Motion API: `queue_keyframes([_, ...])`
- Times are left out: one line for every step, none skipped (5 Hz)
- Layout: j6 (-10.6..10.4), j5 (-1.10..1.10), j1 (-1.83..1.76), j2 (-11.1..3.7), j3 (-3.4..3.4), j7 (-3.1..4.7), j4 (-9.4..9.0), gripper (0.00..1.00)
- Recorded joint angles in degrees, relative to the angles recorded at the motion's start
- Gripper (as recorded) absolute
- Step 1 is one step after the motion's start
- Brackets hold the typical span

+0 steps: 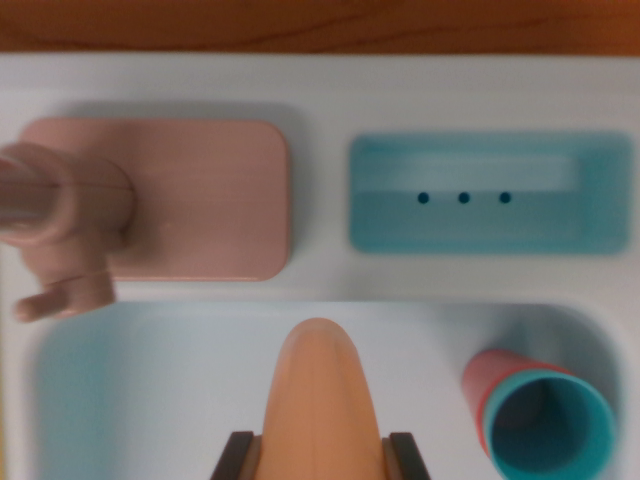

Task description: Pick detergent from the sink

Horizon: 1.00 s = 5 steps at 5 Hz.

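Observation:
An orange detergent bottle (320, 400) with a rounded top fills the bottom middle of the wrist view, over the white sink basin (160, 400). My gripper (323, 452) is shut on it. Its two dark fingers (238, 456) press against the bottle's sides at the lower edge of the picture. The bottle's lower part is hidden below the frame.
A pink faucet (60, 215) on a pink base (200, 200) stands at the left behind the basin. A teal tray (488, 192) with three dark holes sits at the back right. A teal cup (545, 425) with a red outside lies in the basin's right corner. A wooden surface (320, 25) runs along the top.

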<state>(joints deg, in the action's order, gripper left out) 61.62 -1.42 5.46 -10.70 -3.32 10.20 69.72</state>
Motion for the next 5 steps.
queue_keyframes([2.6,0.07,-0.01,0.66,-0.02,-0.06,1.99,1.00])
queue_keyframes([2.6,0.07,-0.01,0.66,-0.02,-0.06,1.99,1.00])
queue_keyframes([5.4,0.13,-0.02,1.34,-0.04,-0.13,4.02,1.00])
queue_keyframes([5.4,0.13,-0.02,1.34,-0.04,-0.13,4.02,1.00])
queue_keyframes([8.1,0.20,-0.03,2.02,-0.05,-0.19,6.04,1.00])
